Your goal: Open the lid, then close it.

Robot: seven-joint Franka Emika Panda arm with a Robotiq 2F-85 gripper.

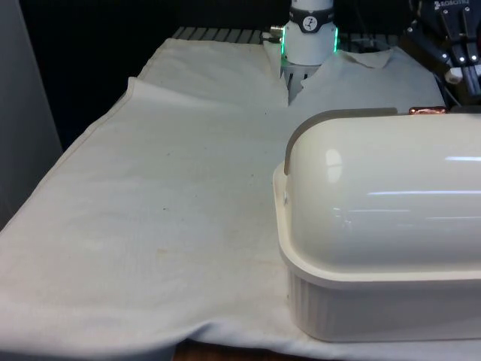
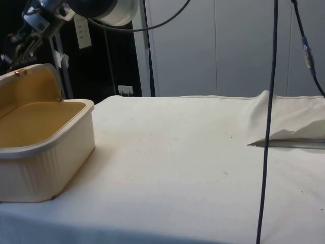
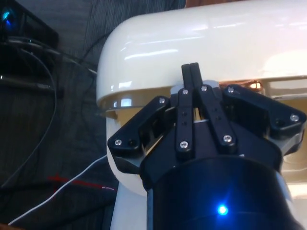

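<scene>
A cream bread box point(image 2: 48, 152) stands on the white cloth with its lid point(image 2: 33, 84) swung up, so the yellowish inside shows in the side view. In the front view the box point(image 1: 376, 301) turns its domed back point(image 1: 383, 203) to the camera. A small copper handle point(image 2: 20, 72) point(image 1: 427, 110) sits on the lid's raised edge. My black gripper point(image 2: 15, 51) hangs just above that edge. In the wrist view the gripper point(image 3: 190, 72) is shut, fingers pressed together with nothing between them, over the lid point(image 3: 192, 38), and the copper handle point(image 3: 254, 85) lies off to one side.
The white cloth point(image 1: 165, 195) is bare across the front view's left and middle, with a raised fold point(image 2: 284, 122) at the side view's right. A thin dark cable point(image 2: 269, 127) hangs down in front of the side camera. Cables lie on the floor point(image 3: 43, 120) beside the table.
</scene>
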